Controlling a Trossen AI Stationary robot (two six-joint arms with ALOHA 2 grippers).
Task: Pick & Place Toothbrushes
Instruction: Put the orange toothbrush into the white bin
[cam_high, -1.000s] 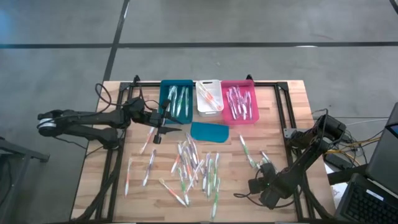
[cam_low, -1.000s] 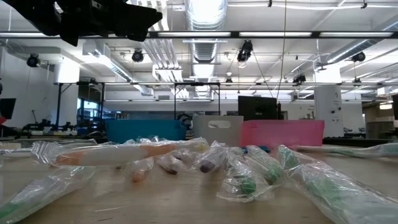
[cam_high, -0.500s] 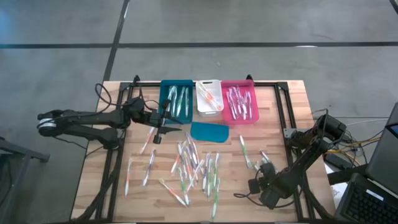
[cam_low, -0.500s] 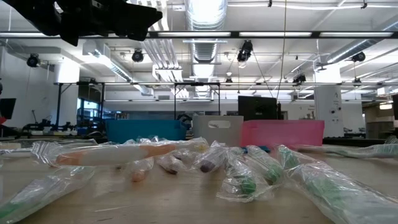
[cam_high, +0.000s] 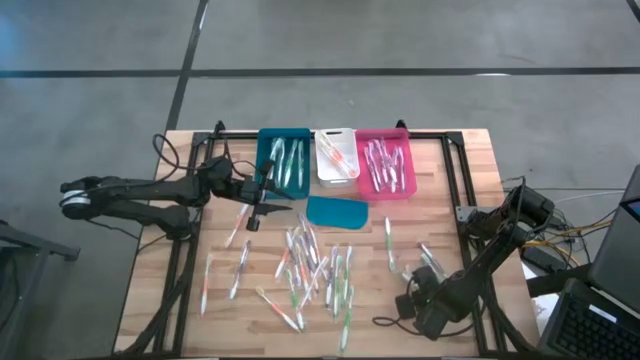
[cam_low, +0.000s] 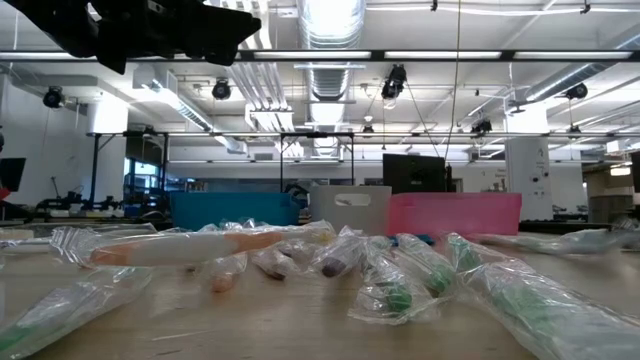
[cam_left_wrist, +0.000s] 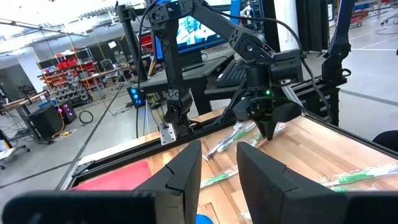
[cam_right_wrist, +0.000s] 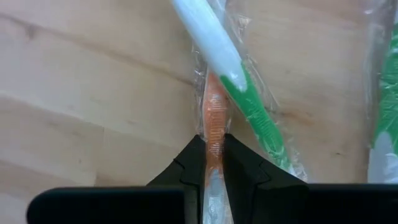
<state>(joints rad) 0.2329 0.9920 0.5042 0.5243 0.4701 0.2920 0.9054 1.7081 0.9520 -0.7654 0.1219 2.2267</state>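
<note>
Near table's right edge | right gripper (cam_right_wrist: 212, 152) low, clamping orange toothbrush (cam_right_wrist: 214, 121)

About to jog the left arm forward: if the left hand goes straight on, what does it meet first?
Probably the right hand, low over the table dead ahead. Depth is unclear, so the left hand might pass above it.

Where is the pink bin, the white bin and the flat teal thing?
pink bin (cam_high: 404, 190): high view, its front rim.
white bin (cam_high: 336, 133): high view, its back rim.
flat teal piece (cam_high: 336, 212): high view, its middle.
</note>
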